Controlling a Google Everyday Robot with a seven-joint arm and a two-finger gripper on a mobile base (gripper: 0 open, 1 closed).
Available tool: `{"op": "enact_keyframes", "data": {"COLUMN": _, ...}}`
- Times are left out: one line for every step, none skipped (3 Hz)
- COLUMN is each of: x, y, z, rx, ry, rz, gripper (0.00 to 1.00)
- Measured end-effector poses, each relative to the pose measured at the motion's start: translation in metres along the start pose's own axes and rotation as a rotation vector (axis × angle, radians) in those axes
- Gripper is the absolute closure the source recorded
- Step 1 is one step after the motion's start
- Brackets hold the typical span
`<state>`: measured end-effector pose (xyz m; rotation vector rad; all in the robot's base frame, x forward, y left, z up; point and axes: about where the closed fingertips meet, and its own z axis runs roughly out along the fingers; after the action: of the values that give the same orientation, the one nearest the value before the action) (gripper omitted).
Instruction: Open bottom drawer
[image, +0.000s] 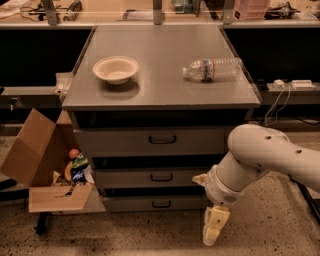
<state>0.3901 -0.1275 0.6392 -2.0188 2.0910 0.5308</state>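
The bottom drawer (155, 203) is the lowest of three grey drawers in the metal cabinet, with a shallow front and a small dark pull handle (161, 204) at its middle. It sits shut, flush with the drawers above. My gripper (214, 226) hangs from the white arm (260, 155) at the lower right, just right of the drawer's right end and a little in front of it, pointing down at the floor. It holds nothing that I can see.
A white bowl (115, 69) and a lying plastic water bottle (212, 68) rest on the cabinet top (160, 95). An open cardboard box (42, 165) with snacks stands at the cabinet's left. Speckled floor lies in front.
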Motion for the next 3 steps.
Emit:
{"op": "enact_keyframes", "data": {"x": 0.024, "y": -0.018, "z": 0.028, "rx": 0.026, "ry": -0.014, "rz": -0.033, "gripper": 0.00}}
{"op": "enact_keyframes", "data": {"x": 0.053, "y": -0.054, "z": 0.087, "rx": 0.082, "ry": -0.084, "rz": -0.082, "gripper": 0.00}}
{"op": "enact_keyframes", "data": {"x": 0.074, "y": -0.093, "z": 0.154, "rx": 0.111, "ry": -0.140, "rz": -0.121, "gripper": 0.00}}
